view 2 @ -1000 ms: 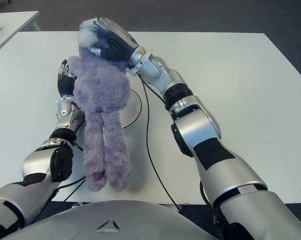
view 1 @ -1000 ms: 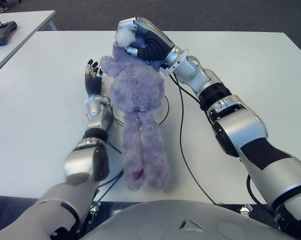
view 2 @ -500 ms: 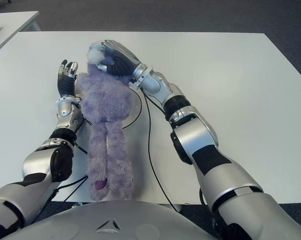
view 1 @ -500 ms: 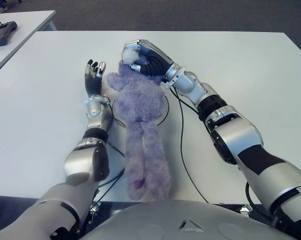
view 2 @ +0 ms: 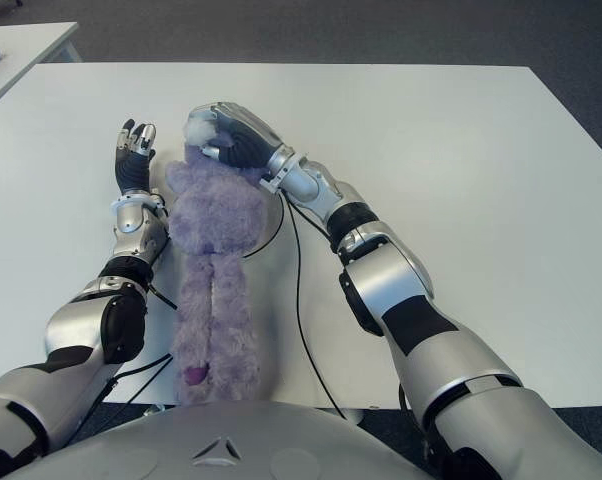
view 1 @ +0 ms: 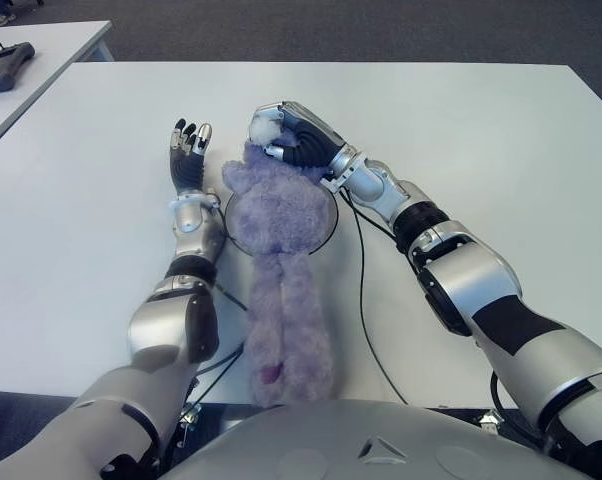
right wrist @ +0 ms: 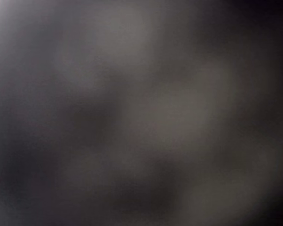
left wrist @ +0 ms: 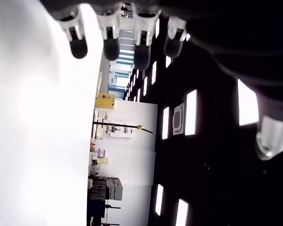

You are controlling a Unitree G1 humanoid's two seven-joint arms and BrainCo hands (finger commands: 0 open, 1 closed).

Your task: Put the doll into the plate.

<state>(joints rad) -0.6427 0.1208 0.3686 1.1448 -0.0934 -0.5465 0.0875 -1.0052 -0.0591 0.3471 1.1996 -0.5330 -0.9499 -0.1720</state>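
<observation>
Doll (view 1: 277, 215) torso lies on plate (view 1: 330, 215) near surface (view 1: 501, 140) centre; legs trail over the near edge. Right hand (view 1: 291, 135) fingers grip its head. Left hand (view 1: 188, 155), fingers spread, holds nothing, beside the plate's left. Remaining: release, and gather the legs.

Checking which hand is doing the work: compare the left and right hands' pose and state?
The right hand is curled around the head of the purple doll, over the plate; the left hand holds nothing. The right hand's fingers are bent; the left hand's point straight, beside the doll on its left. Both are over the white table.
</observation>
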